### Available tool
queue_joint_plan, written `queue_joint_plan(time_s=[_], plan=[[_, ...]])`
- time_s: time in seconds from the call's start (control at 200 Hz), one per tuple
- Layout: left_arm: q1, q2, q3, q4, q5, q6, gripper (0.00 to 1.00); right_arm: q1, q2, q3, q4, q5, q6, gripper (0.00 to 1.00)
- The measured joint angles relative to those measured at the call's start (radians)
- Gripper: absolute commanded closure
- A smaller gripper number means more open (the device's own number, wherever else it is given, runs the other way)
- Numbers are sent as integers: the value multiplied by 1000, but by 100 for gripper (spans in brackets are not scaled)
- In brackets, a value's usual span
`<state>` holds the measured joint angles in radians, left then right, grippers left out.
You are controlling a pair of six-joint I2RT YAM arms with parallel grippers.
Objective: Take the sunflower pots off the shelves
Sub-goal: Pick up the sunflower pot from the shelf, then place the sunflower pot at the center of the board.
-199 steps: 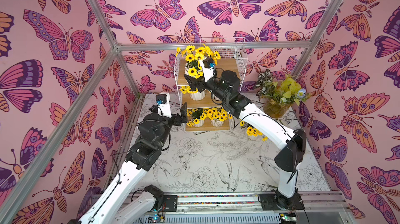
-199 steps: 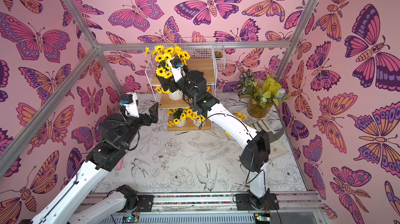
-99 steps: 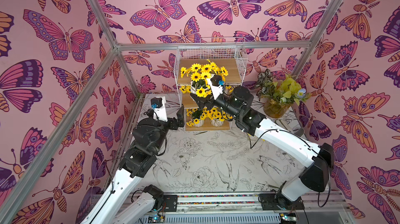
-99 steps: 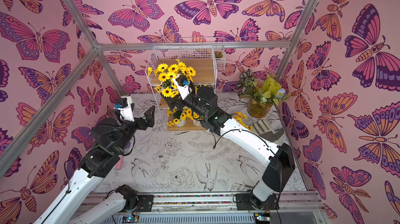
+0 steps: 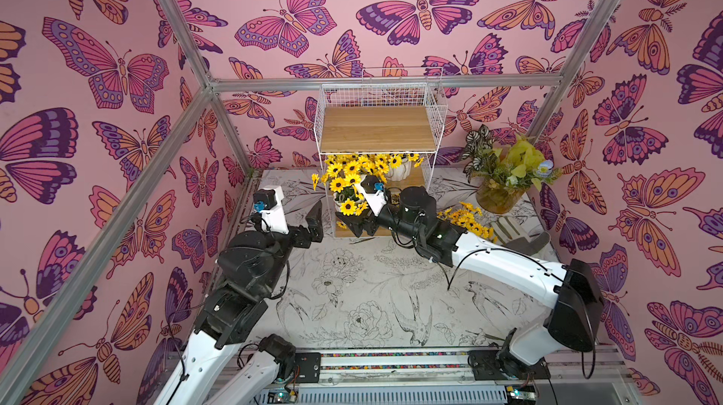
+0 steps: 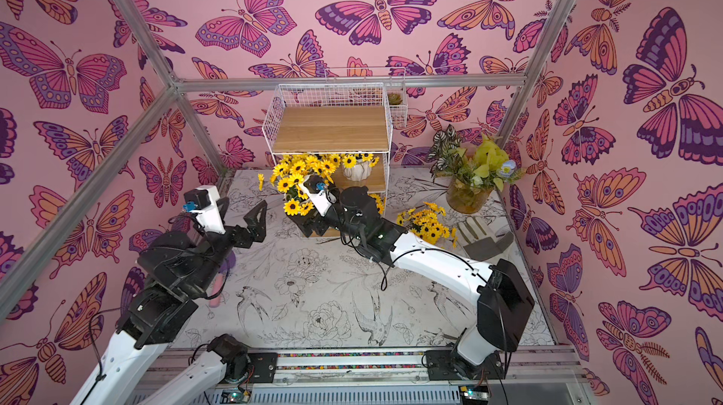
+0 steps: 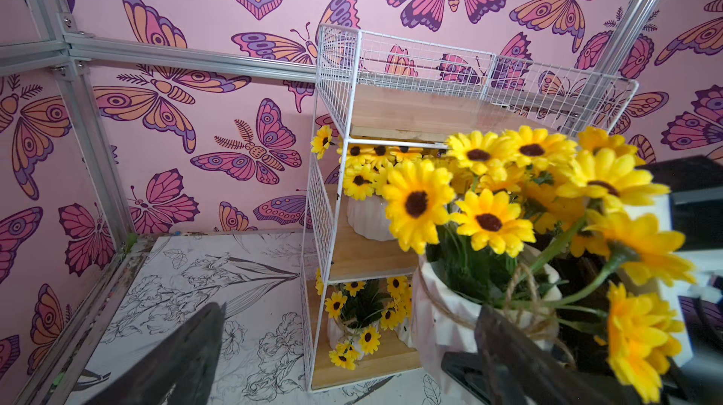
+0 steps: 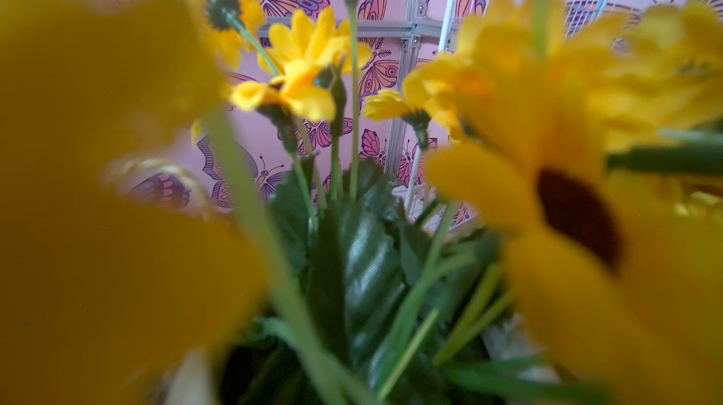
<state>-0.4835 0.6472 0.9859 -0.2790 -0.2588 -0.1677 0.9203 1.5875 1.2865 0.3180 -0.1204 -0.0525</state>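
**Setting.** Enclosure of pink butterfly-print walls point(image 5: 117, 70). The bench point(image 5: 352, 297) was covered in a line-drawn flower-and-bird print.

**1. Shelves** point(image 5: 377, 129). White wire rack with three wooden tiers, standing directly beyond the right end effector. The top board was bare.

**2. Held sunflower pot** point(image 7: 438, 305). White, ribbed, twine-banded and upright. It hung outside the rack's front and above the bench, resting on no tier. The right end effector point(image 5: 360, 227) was closed on its lower body, jaws beneath the blooms. The low grip presumably spared the flowers and kept the pot level. The right wrist view showed only blurred petals and stems, so the contact went unconfirmed there.

**3. Left end effector** point(image 6: 244, 206). Spread wide and empty, beside the held pot and facing the rack. It was judged to be standing clear while the other arm carried.

**4. Pots left on the rack.** The middle-tier pots point(image 5: 399, 170) sat beyond and above the right end effector. The bottom-tier pots point(image 7: 344, 328) sat beyond and lower. Neither tier was cleared yet.

**5. Sunflower bunch** point(image 5: 467, 219). On the bench behind the right end effector, beside its forearm, with its pot hidden. Judged already off the shelves.

**6. Amber vase** point(image 5: 499, 195). Farther behind and outward, holding green foliage. Not a task item.
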Motion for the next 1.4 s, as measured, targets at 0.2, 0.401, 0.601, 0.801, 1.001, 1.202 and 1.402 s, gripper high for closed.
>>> queue_joint_plan(time_s=[0.2, 0.401, 0.601, 0.801, 1.001, 1.202, 1.402], plan=[[0, -53, -3, -76, 0, -50, 0, 46, 113, -3, 117, 13, 25, 55], [0, -123, -19, -153, -6, -80, 0, 82, 275, -3, 188, 19, 64, 55], [0, -198, -55, -195, -27, -96, 0, 84, 439, 48, 224, 23, 113, 54], [0, -212, -68, -230, -30, -103, 0, 90, 587, 167, 244, 22, 144, 54], [0, -212, -82, -232, -30, -105, 0, 98, 695, 274, 275, 14, 167, 54], [0, -212, -100, -240, -34, -106, 0, 106, 822, 395, 297, 8, 187, 54], [0, -211, -106, -239, -52, -106, 0, 126, 951, 504, 293, -1, 187, 53]])
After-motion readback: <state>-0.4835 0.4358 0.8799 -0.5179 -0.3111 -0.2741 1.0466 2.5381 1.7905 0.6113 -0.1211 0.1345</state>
